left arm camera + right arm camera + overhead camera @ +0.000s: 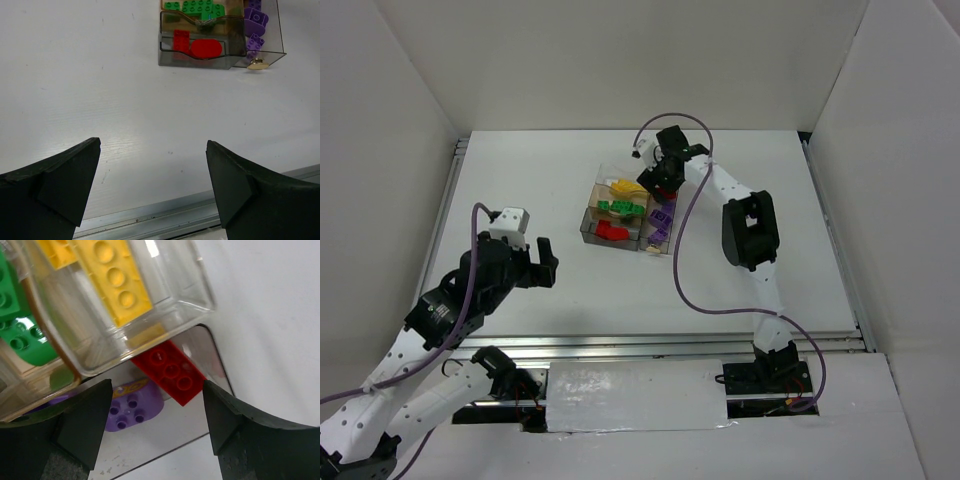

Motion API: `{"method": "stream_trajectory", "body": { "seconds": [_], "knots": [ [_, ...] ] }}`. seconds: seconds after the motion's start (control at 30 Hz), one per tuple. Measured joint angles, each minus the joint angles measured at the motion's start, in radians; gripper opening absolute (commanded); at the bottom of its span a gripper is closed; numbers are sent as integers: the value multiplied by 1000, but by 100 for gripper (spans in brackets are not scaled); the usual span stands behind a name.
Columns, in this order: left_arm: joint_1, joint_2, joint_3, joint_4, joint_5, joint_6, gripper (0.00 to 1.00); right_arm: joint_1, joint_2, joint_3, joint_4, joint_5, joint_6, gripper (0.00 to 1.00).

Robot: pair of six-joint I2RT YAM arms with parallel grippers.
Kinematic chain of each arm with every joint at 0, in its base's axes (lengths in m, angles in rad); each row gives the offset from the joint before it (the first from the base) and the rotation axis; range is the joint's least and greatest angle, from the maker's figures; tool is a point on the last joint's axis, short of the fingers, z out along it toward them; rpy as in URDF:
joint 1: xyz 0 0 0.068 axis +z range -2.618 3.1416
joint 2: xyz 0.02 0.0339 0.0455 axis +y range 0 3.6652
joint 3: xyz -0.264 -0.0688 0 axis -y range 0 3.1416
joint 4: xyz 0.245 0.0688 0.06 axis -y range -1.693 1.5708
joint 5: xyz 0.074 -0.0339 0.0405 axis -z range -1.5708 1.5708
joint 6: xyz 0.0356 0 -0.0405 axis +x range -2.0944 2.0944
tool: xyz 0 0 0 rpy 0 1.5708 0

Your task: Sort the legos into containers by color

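Observation:
The clear tray point(590, 222) holds yellow legos point(620, 187), green legos point(620, 208), red legos point(610, 231) and purple legos point(660, 225) in separate compartments. My right gripper point(655, 182) hovers open over the tray's far right end. In the right wrist view its jaws point(157, 407) stand wide apart around a red brick point(172, 371) that lies beside a purple piece point(132, 407) in the long side compartment, just outside the yellow brick's point(117, 280) compartment. My left gripper point(538, 265) is open and empty over bare table, well short of the tray point(167, 57).
The left wrist view shows red legos point(197, 47), green legos point(195, 7), purple legos point(255, 25) and a small gold round piece point(257, 63) at the tray's corner. A metal rail point(670, 345) runs along the table's near edge. White walls enclose the table.

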Motion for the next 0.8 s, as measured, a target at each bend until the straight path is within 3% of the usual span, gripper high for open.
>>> {"method": "stream_trajectory", "body": {
  "seconds": [0.5, 0.6, 0.73, 0.8],
  "knots": [
    [3, 22, 0, 4, 14, 2, 100, 12, 31, -8, 17, -51, -186, 77],
    [6, 24, 0, 8, 19, 2, 100, 12, 47, 5, 18, -50, -208, 69],
    [7, 24, 0, 9, 21, 3, 99, 12, 78, 32, 20, -63, -233, 31],
    [8, 24, 0, 11, 23, 3, 99, 13, 78, 32, 31, -66, -242, 29]
  ]
}}
